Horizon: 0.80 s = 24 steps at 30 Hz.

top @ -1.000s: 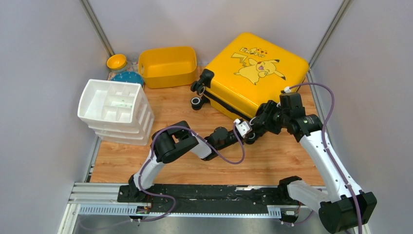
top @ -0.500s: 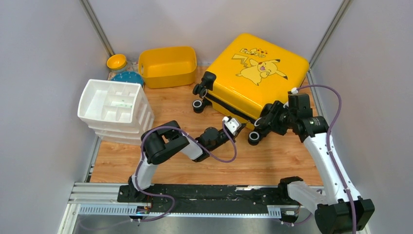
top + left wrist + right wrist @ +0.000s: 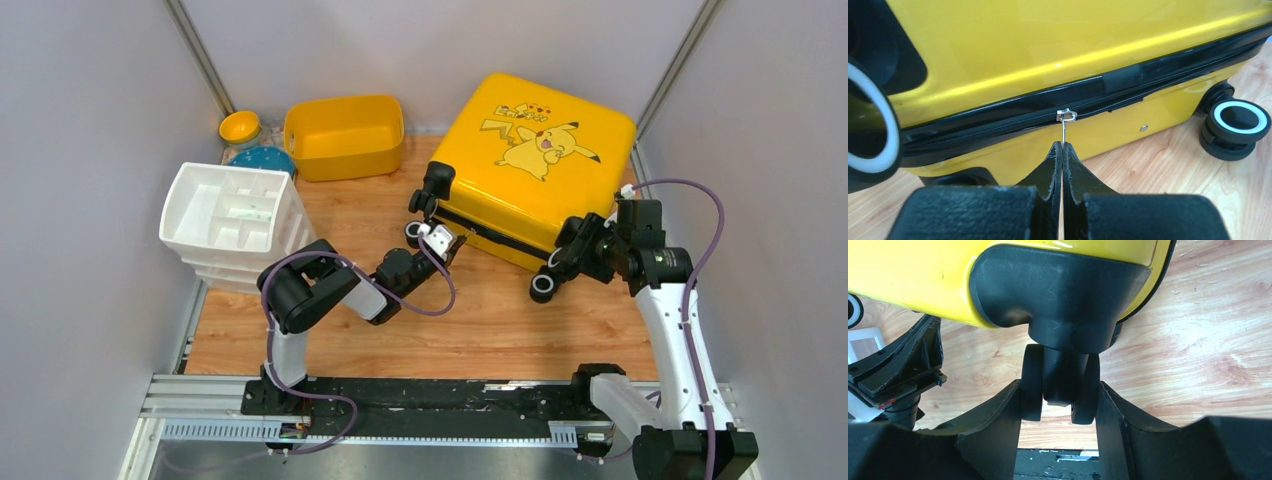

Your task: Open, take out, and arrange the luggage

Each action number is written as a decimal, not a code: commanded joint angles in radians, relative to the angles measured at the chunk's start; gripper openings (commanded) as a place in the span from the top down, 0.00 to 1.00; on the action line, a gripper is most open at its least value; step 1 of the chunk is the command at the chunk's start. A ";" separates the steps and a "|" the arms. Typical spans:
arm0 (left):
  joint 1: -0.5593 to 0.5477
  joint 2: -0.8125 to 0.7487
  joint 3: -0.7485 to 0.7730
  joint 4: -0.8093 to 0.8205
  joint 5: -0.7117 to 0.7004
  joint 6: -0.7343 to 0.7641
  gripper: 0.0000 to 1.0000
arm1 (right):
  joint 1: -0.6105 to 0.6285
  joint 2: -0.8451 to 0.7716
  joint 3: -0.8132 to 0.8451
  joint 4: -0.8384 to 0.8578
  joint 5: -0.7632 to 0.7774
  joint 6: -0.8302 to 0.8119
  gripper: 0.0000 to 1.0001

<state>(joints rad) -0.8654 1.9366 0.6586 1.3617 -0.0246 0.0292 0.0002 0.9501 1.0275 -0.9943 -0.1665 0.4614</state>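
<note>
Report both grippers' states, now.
Left gripper: shut on the zipper pull.
Right gripper: shut on a wheel.

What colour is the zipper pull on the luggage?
Silver zipper pull; clearest in the left wrist view.

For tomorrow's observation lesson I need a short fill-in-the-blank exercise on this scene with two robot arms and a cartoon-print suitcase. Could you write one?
1. The left pincer is ___ on the metal zipper pull.
2. The wheel clamped between the right pincer's fingers is coloured ___.
3. The luggage has a ___ shell.
4. In the top view, the white organiser stands ___ of the luggage.

Missing words: shut; black; yellow; left.
</note>
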 commanded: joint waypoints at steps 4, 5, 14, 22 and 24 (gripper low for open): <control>0.020 0.048 0.048 0.019 0.006 0.035 1.00 | -0.029 -0.017 0.033 0.040 -0.017 -0.049 1.00; 0.019 0.059 0.061 0.022 0.000 0.038 1.00 | -0.031 -0.014 0.031 0.043 -0.030 -0.046 1.00; 0.006 0.147 0.187 0.027 -0.050 0.041 1.00 | -0.029 -0.008 0.019 0.059 -0.051 -0.021 1.00; -0.007 0.154 0.203 0.057 -0.084 0.031 0.76 | -0.029 0.001 0.019 0.062 -0.051 -0.033 1.00; -0.009 0.156 0.207 0.059 -0.093 0.028 0.71 | -0.029 0.003 0.017 0.062 -0.051 -0.035 1.00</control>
<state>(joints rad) -0.8783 2.0869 0.8146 1.3090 -0.0731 0.0612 -0.0257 0.9581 1.0275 -0.9939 -0.1997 0.4553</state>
